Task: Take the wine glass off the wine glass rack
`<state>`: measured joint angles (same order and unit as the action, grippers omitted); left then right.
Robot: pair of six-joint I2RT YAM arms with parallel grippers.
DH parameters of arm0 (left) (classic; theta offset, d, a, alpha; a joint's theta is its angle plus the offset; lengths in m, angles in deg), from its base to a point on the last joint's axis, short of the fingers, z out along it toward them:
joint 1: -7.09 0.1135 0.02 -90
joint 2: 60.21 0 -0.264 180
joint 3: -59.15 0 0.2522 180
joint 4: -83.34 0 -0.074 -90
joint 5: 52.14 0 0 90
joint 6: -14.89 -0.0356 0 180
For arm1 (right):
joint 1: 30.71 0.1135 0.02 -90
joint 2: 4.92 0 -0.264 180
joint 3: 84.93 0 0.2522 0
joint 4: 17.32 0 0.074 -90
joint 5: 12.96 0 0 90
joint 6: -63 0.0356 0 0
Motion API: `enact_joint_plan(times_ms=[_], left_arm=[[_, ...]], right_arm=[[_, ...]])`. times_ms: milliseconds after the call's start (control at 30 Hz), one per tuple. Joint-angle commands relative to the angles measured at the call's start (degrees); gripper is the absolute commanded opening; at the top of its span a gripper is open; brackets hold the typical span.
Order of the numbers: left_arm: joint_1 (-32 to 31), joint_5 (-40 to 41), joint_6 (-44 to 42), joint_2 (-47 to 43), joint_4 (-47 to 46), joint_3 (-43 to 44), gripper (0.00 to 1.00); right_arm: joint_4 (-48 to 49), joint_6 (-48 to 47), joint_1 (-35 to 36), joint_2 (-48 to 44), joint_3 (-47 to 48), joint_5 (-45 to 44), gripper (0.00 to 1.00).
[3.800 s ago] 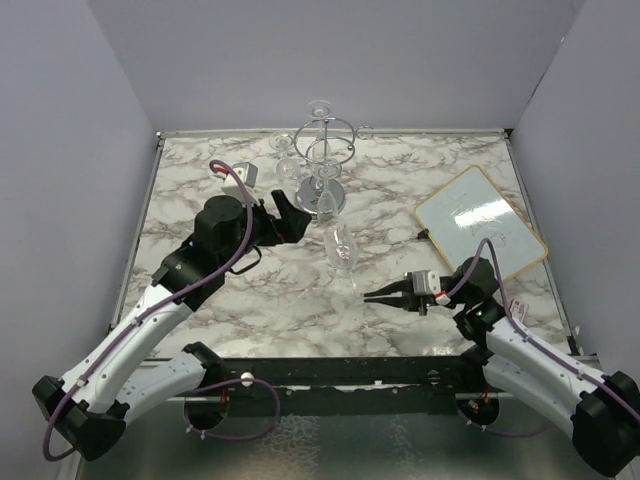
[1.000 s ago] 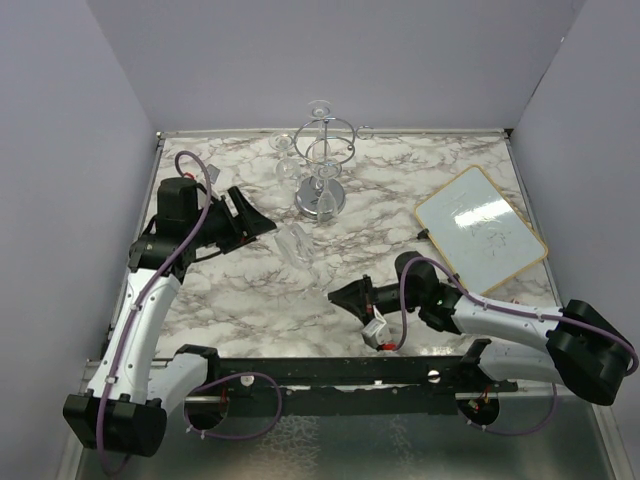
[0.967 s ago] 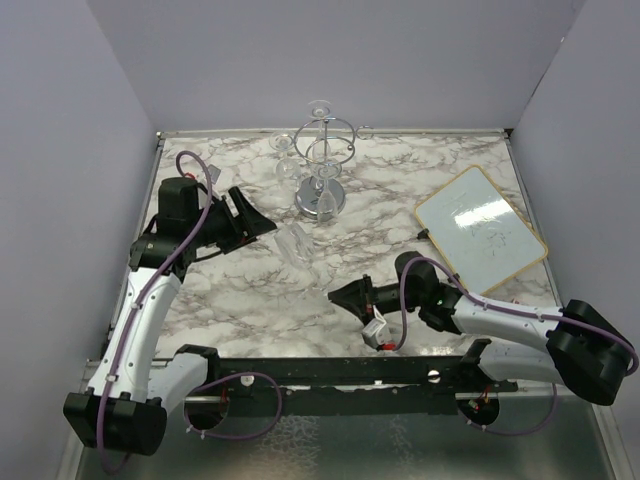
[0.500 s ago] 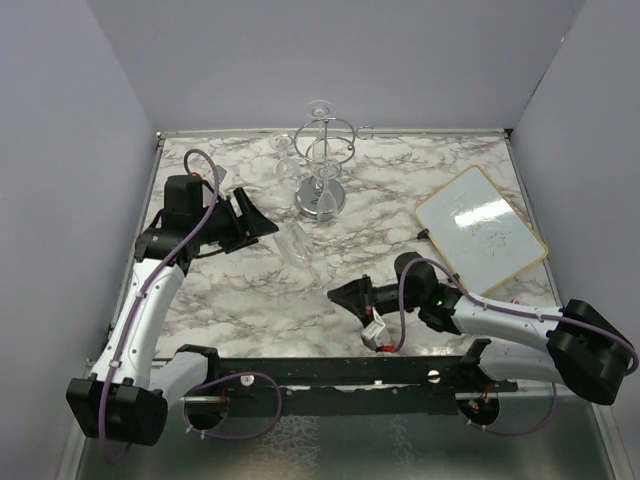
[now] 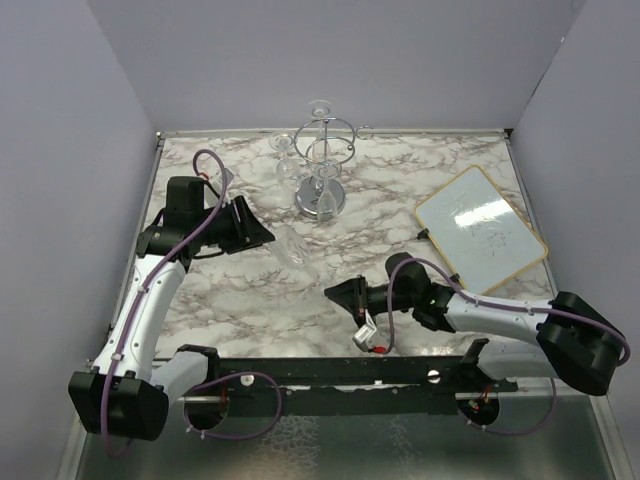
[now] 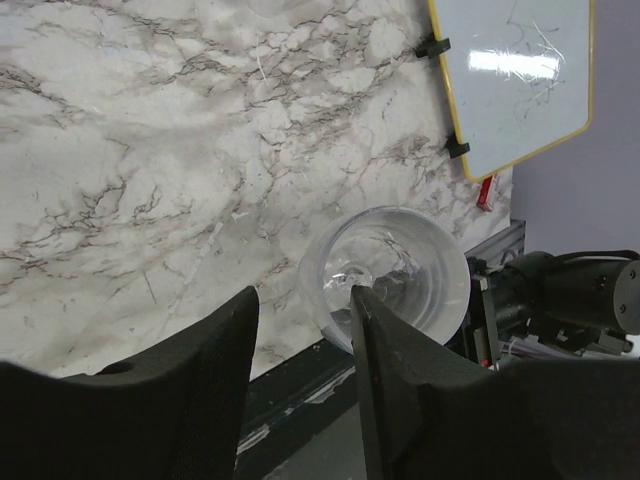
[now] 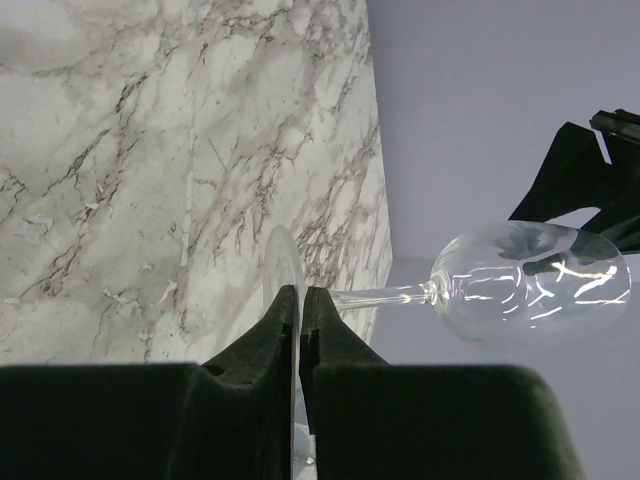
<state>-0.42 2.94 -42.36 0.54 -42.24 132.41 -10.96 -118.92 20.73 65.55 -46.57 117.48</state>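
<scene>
The main part looks done: the glass [image 5: 294, 244] is off the rack [image 5: 322, 165] and well apart from it, to its near left, between the two arms. Other glasses hang from the rack's rings, but none is being handled.

The right end effector [image 7: 298, 292] is clamped on the thin foot of the glass, its fingers pressed together on the disc's edge. The left end effector [image 5: 262, 236] has its jaws apart, and its tips sit on either side of the bowl's rim. In the left wrist view the bowl's rim lies between the fingers, one of them inside the mouth, but they are still apart, so it holds nothing.

What is left, by my reading, is to set the glass down on the desk [image 5: 420, 170] or pass it across; neither is done yet. In the right wrist view the glass seems to be in the air, though I cannot be sure of its height.

The glass lies on its side, its long axis about level. It runs on a diagonal from the foot at the near right to the bowl at the far left. The mouth points at the left end effector.
</scene>
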Motion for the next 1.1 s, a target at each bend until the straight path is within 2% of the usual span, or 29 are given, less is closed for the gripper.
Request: enact_joint_plan(times_ms=[0,100,333,667,1067], left_arm=[[-0.06,-0.80,-5.02,-1.35,4.32,-0.15,0.43],[-0.06,-1.69,-6.33,-1.34,5.11,-0.87,0.42],[-0.15,2.14,-9.73,-1.51,7.73,0.75,0.42],[-0.44,3.44,-11.27,-0.43,8.62,2.15,0.42],[-0.54,6.35,-11.83,-1.15,10.06,3.83,0.15]], right_arm=[[5.38,-7.60,0.99,1.02,0.95,-6.27,0.01],[8.49,-8.48,1.48,1.85,0.51,-7.91,0.01],[5.59,-11.80,2.53,3.81,3.92,-9.59,0.01],[3.49,-14.61,4.15,5.72,7.11,-11.29,0.01],[5.91,-15.99,4.32,7.71,6.92,-13.61,0.02]])
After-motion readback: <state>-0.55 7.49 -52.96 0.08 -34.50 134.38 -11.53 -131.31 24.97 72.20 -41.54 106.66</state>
